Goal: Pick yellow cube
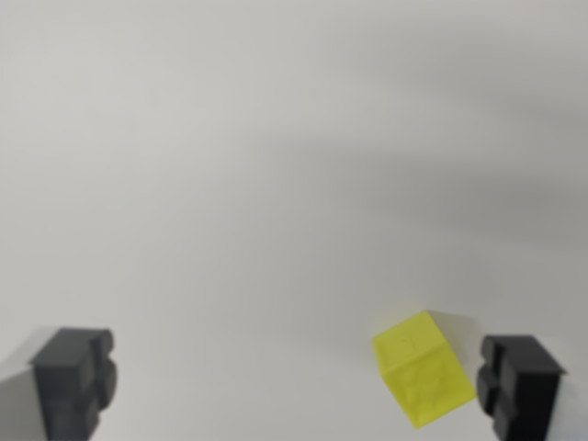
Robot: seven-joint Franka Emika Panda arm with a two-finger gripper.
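Observation:
A small yellow cube (423, 367) lies on the pale grey surface in the lower right of the wrist view, turned at an angle. My gripper (296, 386) is open, its two dark fingers far apart at the bottom corners. The cube sits between them, close beside the right finger (519, 381) and far from the left finger (75, 378). Nothing is held.
The pale grey tabletop (276, 165) fills the whole view, with a soft shadow band across the upper right.

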